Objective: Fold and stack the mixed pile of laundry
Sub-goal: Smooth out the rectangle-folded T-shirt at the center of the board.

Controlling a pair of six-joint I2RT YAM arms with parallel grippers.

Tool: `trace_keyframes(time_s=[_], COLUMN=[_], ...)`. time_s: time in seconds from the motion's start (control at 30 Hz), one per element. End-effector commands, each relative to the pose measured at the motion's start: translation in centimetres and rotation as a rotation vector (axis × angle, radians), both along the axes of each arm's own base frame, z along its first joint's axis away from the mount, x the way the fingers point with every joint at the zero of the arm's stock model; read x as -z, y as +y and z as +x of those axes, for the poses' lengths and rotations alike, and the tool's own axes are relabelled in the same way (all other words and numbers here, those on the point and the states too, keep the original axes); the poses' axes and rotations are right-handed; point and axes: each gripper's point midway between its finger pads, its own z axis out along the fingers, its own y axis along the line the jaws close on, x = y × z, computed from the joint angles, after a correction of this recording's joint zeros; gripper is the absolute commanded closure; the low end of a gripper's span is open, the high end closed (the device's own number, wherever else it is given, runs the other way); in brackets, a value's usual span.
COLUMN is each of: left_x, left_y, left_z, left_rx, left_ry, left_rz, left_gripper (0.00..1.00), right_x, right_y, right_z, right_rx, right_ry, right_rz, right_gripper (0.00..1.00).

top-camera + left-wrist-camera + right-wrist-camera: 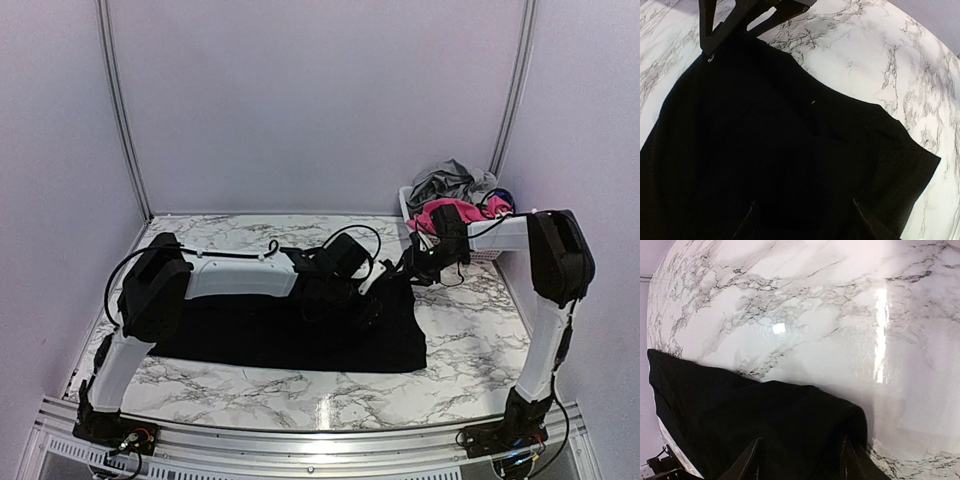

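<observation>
A large black cloth (260,335) lies spread flat on the marble table (470,330). My left gripper (345,295) hangs low over the cloth's right part; in the left wrist view (802,215) its jaws stand apart with only black cloth (765,125) under them. My right gripper (408,268) is at the cloth's far right corner; in the right wrist view (800,455) its jaws stand apart over a raised fold of the cloth's edge (805,405). Grey trousers (450,180), a bright pink piece (445,212) and a dark blue piece (503,198) are heaped at the back right.
A white lattice basket (408,205) stands at the back right corner and holds the heaped garments. Bare marble shows in front of the cloth and to its right. Purple walls close the table's back and sides. A cable (270,248) loops over the left arm.
</observation>
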Motion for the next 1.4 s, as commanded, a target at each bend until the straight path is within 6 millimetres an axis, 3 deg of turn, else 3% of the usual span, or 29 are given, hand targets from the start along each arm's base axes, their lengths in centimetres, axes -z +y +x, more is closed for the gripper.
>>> trace_keyframes(time_s=[0.0, 0.2, 0.23, 0.4, 0.57, 0.73, 0.77, 0.83, 0.9, 1.03, 1.1, 1.13, 1.2, 1.23, 1.37], left_x=[1.0, 2.0, 2.0, 2.0, 3.2, 2.6, 2.2, 0.5, -1.8, -5.6, -7.1, -7.5, -7.9, -7.7, -6.5], left_y=[-0.9, -0.5, -0.4, 0.5, 1.6, 1.5, 1.5, 1.5, 1.8, 4.0, 5.7, 6.8, 10.0, 11.7, 18.5], left_z=[-0.8, -3.1, -3.6, -5.8, -6.8, -6.5, -6.0, -5.2, -4.2, -2.1, -0.8, 0.0, 2.3, 3.4, 6.5], left_rx=[0.041, 0.156, 0.176, 0.268, 0.312, 0.292, 0.266, 0.218, 0.164, 0.068, 0.0, -0.043, -0.154, -0.206, -0.424], left_ry=[-0.006, -0.015, -0.019, -0.065, -0.066, -0.075, -0.08, -0.083, -0.077, -0.049, -0.042, -0.031, -0.01, 0.014, 0.134], left_rz=[0.036, 0.089, 0.092, 0.129, 0.163, 0.154, 0.152, 0.123, 0.07, -0.023, -0.047, -0.053, -0.054, -0.058, -0.077], left_gripper=[0.45, 0.97, 1.0, 1.0, 1.0, 1.0, 0.94, 0.67, 0.58, 0.51, 0.4, 0.31, 0.08, 0.03, 0.01], right_x=[0.0, 0.4, 0.5, 1.0, 1.3, 1.3, 1.2, 1.4, 2.0, 2.6, 2.0, 1.3, -0.8, -2.3, -6.2], right_y=[-0.9, -1.6, -1.6, -1.8, -2.5, -3.0, -3.1, -3.2, -3.4, -3.7, -3.8, -3.8, -3.4, -3.2, -1.5], right_z=[1.5, 1.5, 1.5, 1.6, 1.5, 1.6, 1.6, 1.6, 1.5, 1.1, 0.9, 0.9, 0.6, 0.5, -1.3], right_rx=[0.04, 0.055, 0.056, 0.071, 0.101, 0.113, 0.112, 0.105, 0.096, 0.078, 0.067, 0.062, 0.044, 0.035, -0.029], right_ry=[-0.017, -0.004, -0.004, 0.007, 0.015, 0.003, 0.001, 0.0, 0.009, 0.022, 0.015, 0.001, -0.032, -0.059, -0.123], right_rz=[0.016, 0.027, 0.028, 0.043, 0.054, 0.031, 0.027, 0.013, -0.007, -0.041, -0.052, -0.057, -0.05, -0.045, -0.049], right_gripper=[0.54, 0.54, 0.54, 0.57, 0.68, 0.92, 0.95, 1.0, 1.0, 1.0, 0.85, 0.77, 0.7, 0.67, 0.58])
